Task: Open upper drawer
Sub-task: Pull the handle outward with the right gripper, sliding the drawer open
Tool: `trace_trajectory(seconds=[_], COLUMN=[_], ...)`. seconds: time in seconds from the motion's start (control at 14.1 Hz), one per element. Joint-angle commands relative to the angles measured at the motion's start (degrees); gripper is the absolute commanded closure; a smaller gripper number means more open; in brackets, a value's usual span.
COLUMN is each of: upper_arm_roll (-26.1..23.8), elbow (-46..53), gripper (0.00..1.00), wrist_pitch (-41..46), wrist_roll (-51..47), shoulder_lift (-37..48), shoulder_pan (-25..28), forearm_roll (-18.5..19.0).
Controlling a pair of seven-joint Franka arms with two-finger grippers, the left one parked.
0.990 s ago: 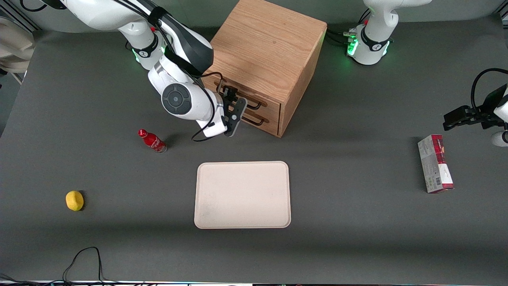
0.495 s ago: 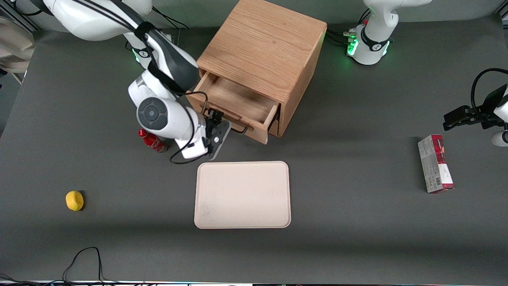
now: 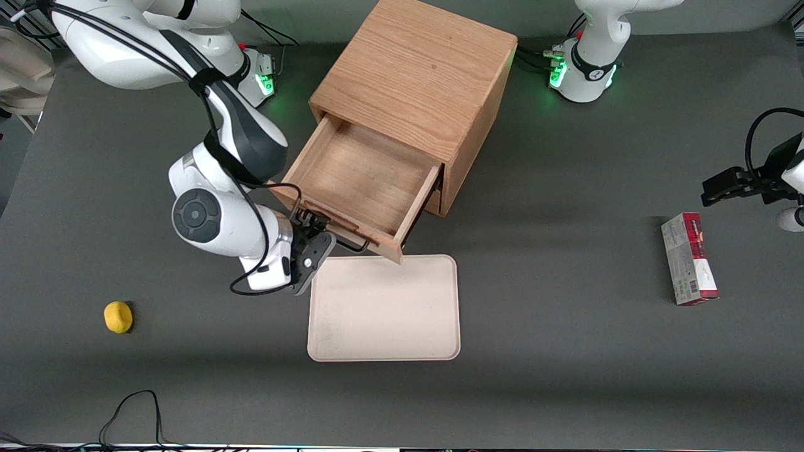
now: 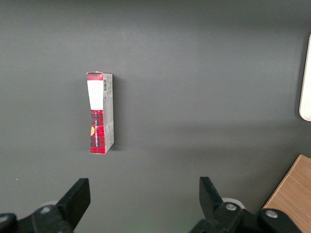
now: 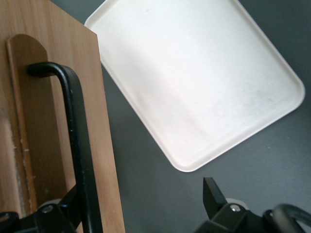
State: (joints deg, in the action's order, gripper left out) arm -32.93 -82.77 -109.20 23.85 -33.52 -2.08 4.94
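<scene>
On the matte grey table [image 3: 565, 351] I see my gripper [image 3: 312, 233] parted around the oak upper drawer's [image 3: 361, 179] thin black handle [image 5: 77, 145], beside the smooth cream tray [image 3: 384, 309].

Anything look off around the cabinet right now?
Nothing damaged or spilled. The upper drawer is pulled far out and empty; its front corner overhangs the tray rim. The tool is at the drawer's handle.

A dark grey surface [image 3: 565, 376] before me carries an oak cabinet [image 3: 427, 81], cream tray [image 3: 384, 307], yellow lemon [image 3: 118, 316] and red-and-grey carton [image 3: 689, 258]; my end effector [image 3: 312, 246] sits at the drawer front.
</scene>
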Motion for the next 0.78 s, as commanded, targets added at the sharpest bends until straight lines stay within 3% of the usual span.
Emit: trace_trajectory(seconds=[0.0, 0.35, 0.64, 0.71], upper_arm_roll=[1.2, 1.7, 2.1, 4.1], elbow=[4.0, 6.7, 9.6, 10.6], gripper=[0.0, 0.0, 0.0, 0.0], wrist_pitch=[0.7, 1.6, 8.6, 10.1], wrist_roll=[1.0, 1.9, 2.0, 1.8], shoulder_lift=[-1.4, -1.0, 4.8, 5.9], shoulder_pan=[0.2, -0.3, -1.0, -1.4], forearm_roll=[1.4, 0.9, 1.5, 1.4])
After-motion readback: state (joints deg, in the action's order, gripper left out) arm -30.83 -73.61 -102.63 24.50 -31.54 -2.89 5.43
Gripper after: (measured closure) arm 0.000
